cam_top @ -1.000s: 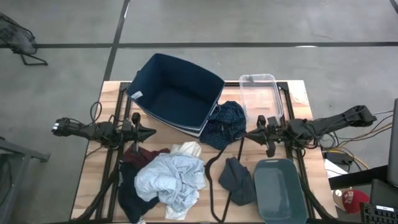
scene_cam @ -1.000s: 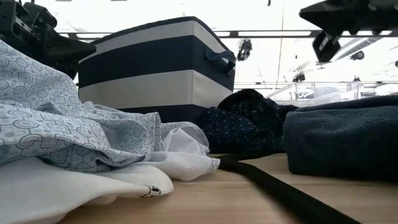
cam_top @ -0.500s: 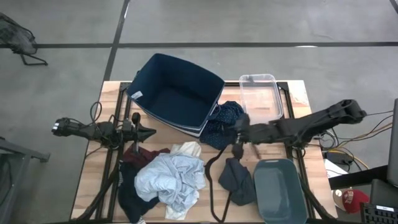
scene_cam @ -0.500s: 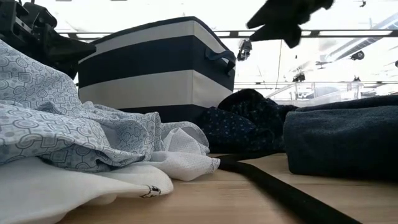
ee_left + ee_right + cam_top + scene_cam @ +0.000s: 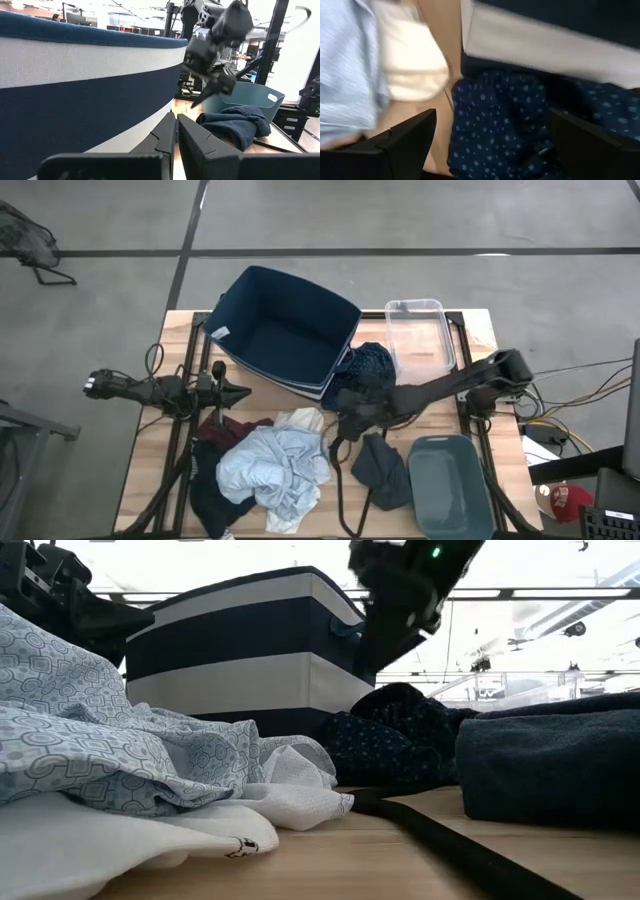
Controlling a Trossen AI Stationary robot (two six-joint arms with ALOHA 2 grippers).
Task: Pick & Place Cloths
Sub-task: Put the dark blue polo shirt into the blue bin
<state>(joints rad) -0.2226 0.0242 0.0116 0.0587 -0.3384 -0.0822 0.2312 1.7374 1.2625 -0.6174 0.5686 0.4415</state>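
Note:
The cloths lie in a heap at the table's near middle: a pale blue shirt (image 5: 272,465), a white piece (image 5: 301,420), a maroon piece (image 5: 228,429) and a dark navy piece, with a dark grey piece (image 5: 384,467) apart to the right. A navy patterned piece (image 5: 366,372) lies against the navy bin (image 5: 285,330). My right gripper (image 5: 344,411) hangs open just above that piece's near left edge (image 5: 510,130), with a finger (image 5: 405,142) on either side. My left gripper (image 5: 241,393) is shut and waits beside the bin's near wall.
A clear plastic box (image 5: 419,335) stands at the far right and a teal tray (image 5: 450,486) at the near right. A black strap (image 5: 339,475) runs toward the near edge between the shirt and the grey piece.
My right gripper has swept from the right side toward the table's left, past the clear box and over the navy patterned piece, coming lower. Its fingers have opened on the way. No cloth has moved.

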